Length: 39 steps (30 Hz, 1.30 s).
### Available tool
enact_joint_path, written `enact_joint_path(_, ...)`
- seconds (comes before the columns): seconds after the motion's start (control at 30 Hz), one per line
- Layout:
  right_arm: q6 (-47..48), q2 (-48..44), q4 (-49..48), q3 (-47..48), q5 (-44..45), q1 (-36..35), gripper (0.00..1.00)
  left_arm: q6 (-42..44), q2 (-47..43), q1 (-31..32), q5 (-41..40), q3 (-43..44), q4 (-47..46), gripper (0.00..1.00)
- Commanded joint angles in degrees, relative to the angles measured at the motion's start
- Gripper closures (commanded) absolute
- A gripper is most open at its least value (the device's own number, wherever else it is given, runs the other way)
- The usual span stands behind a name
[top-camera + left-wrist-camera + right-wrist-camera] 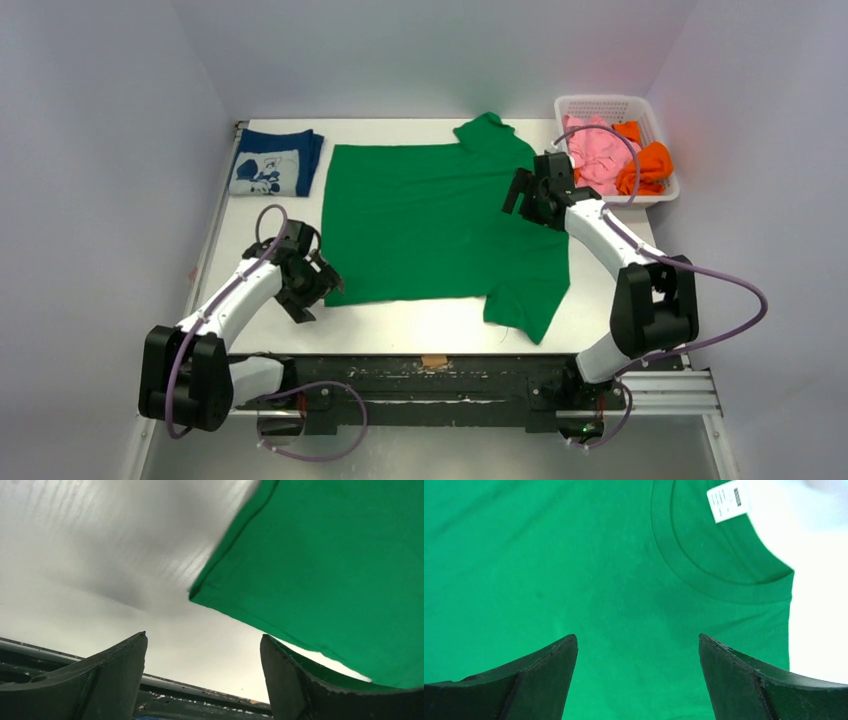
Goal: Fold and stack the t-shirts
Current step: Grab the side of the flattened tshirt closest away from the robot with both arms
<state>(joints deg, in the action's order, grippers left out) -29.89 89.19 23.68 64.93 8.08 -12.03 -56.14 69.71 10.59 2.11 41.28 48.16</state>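
The bright green t-shirt (430,220) lies spread flat in the middle of the table, collar to the right, one sleeve at the back and one at the front right. The navy t-shirt with the white cartoon print (275,163) lies folded at the back left. My left gripper (318,285) is open and empty by the green shirt's near left corner (200,592), just off the cloth. My right gripper (520,192) is open and empty above the shirt, left of its collar (724,565) with the white label (726,500).
A white basket (655,195) at the back right holds the pink shirt (598,150) and orange shirt (650,165). The black rail (430,385) with the arm bases runs along the near edge. White walls enclose the table on three sides.
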Motion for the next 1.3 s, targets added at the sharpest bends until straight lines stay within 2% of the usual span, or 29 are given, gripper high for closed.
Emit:
enact_joint_path(0.0, -0.9, -2.6, -0.8, -0.9, 1.1, -1.6, 0.12, -9.9, -3.7, 1.2, -5.7, -2.5, -4.5, 0.23)
enact_joint_path(0.07, -0.8, -2.9, -0.8, -1.0, 1.2, -2.1, 0.12, -12.6, -3.5, 2.0, -7.5, -3.3, -4.6, 0.24)
enact_joint_path(0.27, -0.9, -3.6, -1.9, -1.4, 1.1, -2.3, 0.12, -19.9, 0.0, 4.7, -12.5, -5.7, -8.5, 0.41)
enact_joint_path(0.47, -0.8, -3.1, -1.8, -1.2, 1.4, -2.3, 0.12, -20.7, 4.2, 5.5, -15.4, -3.8, -9.9, 0.51)
enact_joint_path(0.63, -0.8, -3.0, -1.8, -1.3, 2.3, -2.3, 0.12, -21.2, 6.8, 6.6, -16.3, -1.0, -8.0, 0.65)
enact_joint_path(0.97, -0.9, -3.7, -1.4, -1.1, 2.3, -2.2, 0.12, -21.0, 11.7, 7.6, -18.3, 3.9, -5.2, 0.73)
enact_joint_path(1.1, -0.8, -4.2, -1.6, -1.3, 2.6, -2.2, 0.12, -20.4, 13.6, 8.1, -16.9, 5.0, -6.1, 1.00)
enact_joint_path(1.27, -0.7, -4.8, 1.0, -1.0, 4.6, -2.4, 0.12, -19.2, 12.8, 8.1, -16.1, 5.2, -4.6, 1.00)
